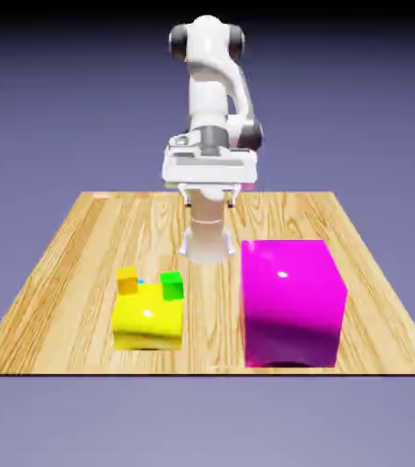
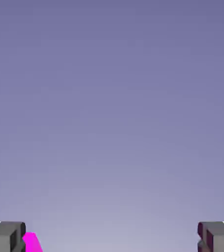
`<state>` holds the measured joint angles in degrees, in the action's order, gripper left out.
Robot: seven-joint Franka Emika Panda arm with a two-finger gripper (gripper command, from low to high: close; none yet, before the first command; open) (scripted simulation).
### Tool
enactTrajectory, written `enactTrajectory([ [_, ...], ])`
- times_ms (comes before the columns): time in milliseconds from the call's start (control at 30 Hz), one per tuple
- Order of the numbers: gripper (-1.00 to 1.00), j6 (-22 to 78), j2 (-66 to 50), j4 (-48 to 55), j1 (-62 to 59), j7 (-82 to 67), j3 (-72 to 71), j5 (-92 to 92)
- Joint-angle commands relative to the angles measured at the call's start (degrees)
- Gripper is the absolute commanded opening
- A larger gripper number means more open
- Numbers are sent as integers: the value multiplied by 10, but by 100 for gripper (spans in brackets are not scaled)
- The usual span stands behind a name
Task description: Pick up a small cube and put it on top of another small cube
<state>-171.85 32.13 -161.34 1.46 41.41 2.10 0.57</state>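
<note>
i see the light wooden plank table [image 1: 74, 237] with its near edge running across the lower part of the exterior view and its side edges slanting inward toward the far end. on the exterior view's left, a broad strip of bare wood lies between the left edge and the yellow block [image 1: 147, 321], which sits close to the near edge. on or just behind its top i count three small cubes: one small orange cube [image 1: 128, 281] at the left, one small green cube [image 1: 172, 285] at the right, and between them only a sliver of the tiny cyan cube [image 1: 141, 282], mostly hidden, so i cannot tell whether it rests on the block or behind it. a narrow lane of open wood separates the yellow block from the large glossy magenta block [image 1: 293, 301], which also reaches nearly to the near edge; to its right a fairly wide strip of table remains. that makes two big blocks and three small cubes.

the white arm's two-finger gripper [image 1: 208, 194] hangs high over the far middle of the table, well apart from every block. in the hand view the grey fingertips [image 2: 5, 237] stand at opposite bottom corners, jaws spread wide with nothing between them, only backdrop and a magenta sliver beside the left tip.
</note>
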Motion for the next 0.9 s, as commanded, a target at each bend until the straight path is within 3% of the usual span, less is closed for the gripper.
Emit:
enactTrajectory([
  [0,0,25,-19,-4,-8,-12,5,-21],
  [333,0,267,-203,-42,-88,-127,53,-230],
  [867,0,434,-435,-81,-301,-199,-88,-629],
])
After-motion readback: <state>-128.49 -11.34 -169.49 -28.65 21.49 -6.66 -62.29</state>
